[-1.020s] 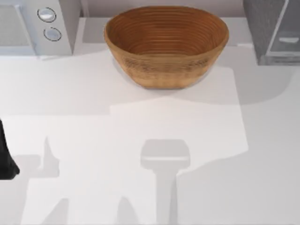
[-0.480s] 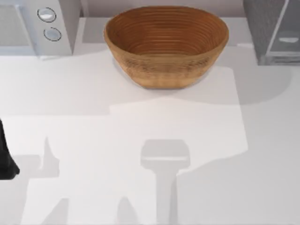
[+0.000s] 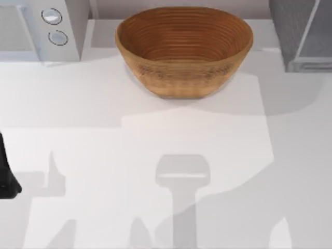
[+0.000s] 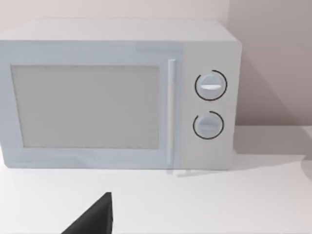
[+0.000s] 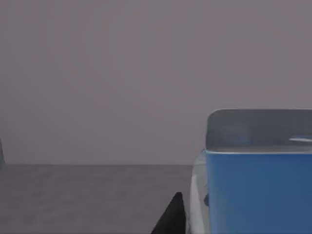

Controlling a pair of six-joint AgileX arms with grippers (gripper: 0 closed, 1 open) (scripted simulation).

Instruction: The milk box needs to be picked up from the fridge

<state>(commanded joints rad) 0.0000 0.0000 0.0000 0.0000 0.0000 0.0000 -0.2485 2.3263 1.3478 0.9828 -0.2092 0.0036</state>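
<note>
Milk box [image 5: 253, 190] sits inside the fridge [image 3: 301, 36] at the table's far right corner, close before our right wrist camera. Our left arm [image 3: 6, 174] waits parked at the left edge; we cannot tell either pincer's state.

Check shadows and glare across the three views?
Top view: hard-edged grey shadows fall across the table, including an arm-shaped one near its middle; the bowl shades the surface beside it. Left wrist view: even light, no glare on the microwave. Right wrist view: dim grey interior, milk box lit flat.
</note>
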